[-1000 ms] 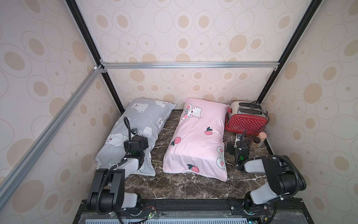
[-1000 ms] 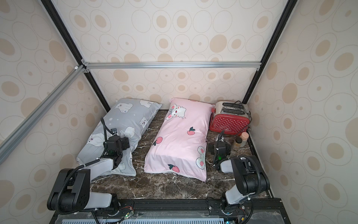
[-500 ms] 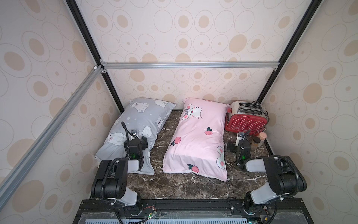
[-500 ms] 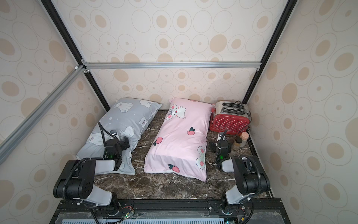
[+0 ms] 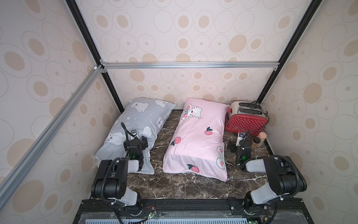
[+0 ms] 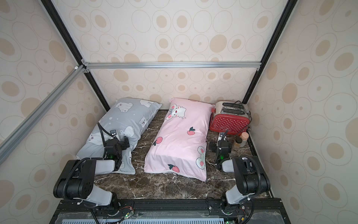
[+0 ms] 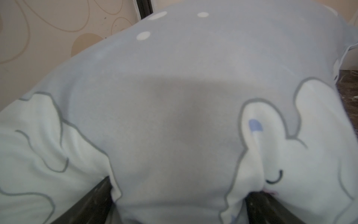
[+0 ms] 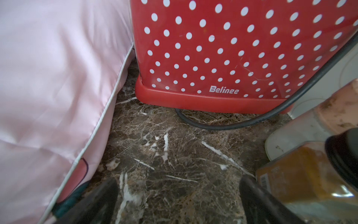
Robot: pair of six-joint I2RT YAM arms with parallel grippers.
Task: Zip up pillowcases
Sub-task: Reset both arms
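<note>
Moved since 1 s ago: left arm's elbow joint up and a bit inward; right hand (image 5: pixel 240 144) nudged fwd toward toaster (image 5: pixel 245 121). Grey pillowcase's front end shifted slightly; no visible shift of pink pillowcase.

Left hand (image 5: pixel 136 141): down on top of grey pillowcase (image 5: pixel 139 116), on its front half, aimed toward back edge of worktop (image 5: pixel 184 188). Fingers (image 7: pixel 93 201) spread wide, fabric bulging up btw. them, nothing pinched.

Right hand: low over bare worktop, fingers (image 8: pixel 96 201) spread, empty, facing toaster's dotted side. Jars (image 5: pixel 260 138) just beside on outer side, black cord (image 8: pixel 222 127) on worktop ahead.

Pink pillowcase (image 5: pixel 195 143): mid-worktop, long axis approx. front-to-back, cartoon-animal end at back edge, other short end toward front edge. Lying immediately left of right hand, white-piped long side just beside it.

Grey pillowcase: along left edge, long axis front-to-back but slanted, back end leaning toward middle, front end toward front-left corner.

Zip puller not made out in any view. Judging by white-edged seam on pink's front short end: prob. the zip end, running parallel to front edge. Key relation, then: that end behind and to left of right hand, so pull-back and inward turn needed. Right arm nearer for pink, left arm for grey. Grey's front end likewise behind left hand, partly under the arm.
</note>
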